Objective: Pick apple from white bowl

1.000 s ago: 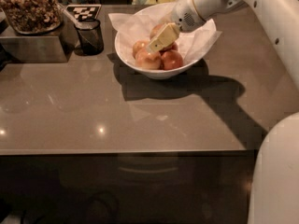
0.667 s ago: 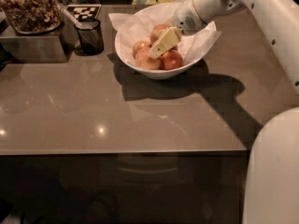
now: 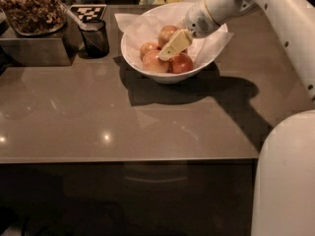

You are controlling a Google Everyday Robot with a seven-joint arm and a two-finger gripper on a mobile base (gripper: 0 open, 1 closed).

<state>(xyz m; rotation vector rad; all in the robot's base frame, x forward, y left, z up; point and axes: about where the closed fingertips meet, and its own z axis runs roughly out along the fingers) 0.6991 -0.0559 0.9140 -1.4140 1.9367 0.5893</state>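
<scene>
The white bowl (image 3: 162,76), lined with crinkled white paper, stands at the back middle of the counter. Several apples lie in it. A dull red-brown apple (image 3: 166,33) is at the back, two paler orange-pink ones (image 3: 147,49) are at the left and front, and a redder one (image 3: 183,63) is at the front right. My gripper (image 3: 173,45), with its yellowish tip, reaches in from the upper right. It sits down among the apples, right against the dull red-brown one and just in front of it. It hides the middle of the pile.
A small black mesh cup (image 3: 95,37) stands left of the bowl. A metal box holding a container of nuts (image 3: 30,11) is at the far left. My white arm (image 3: 275,14) crosses the right side, and my white body (image 3: 288,181) fills the lower right corner.
The gripper has shifted slightly lower inside the bowl. The dull red-brown apple at the back, partly covered a second ago, now shows more clearly behind it.
</scene>
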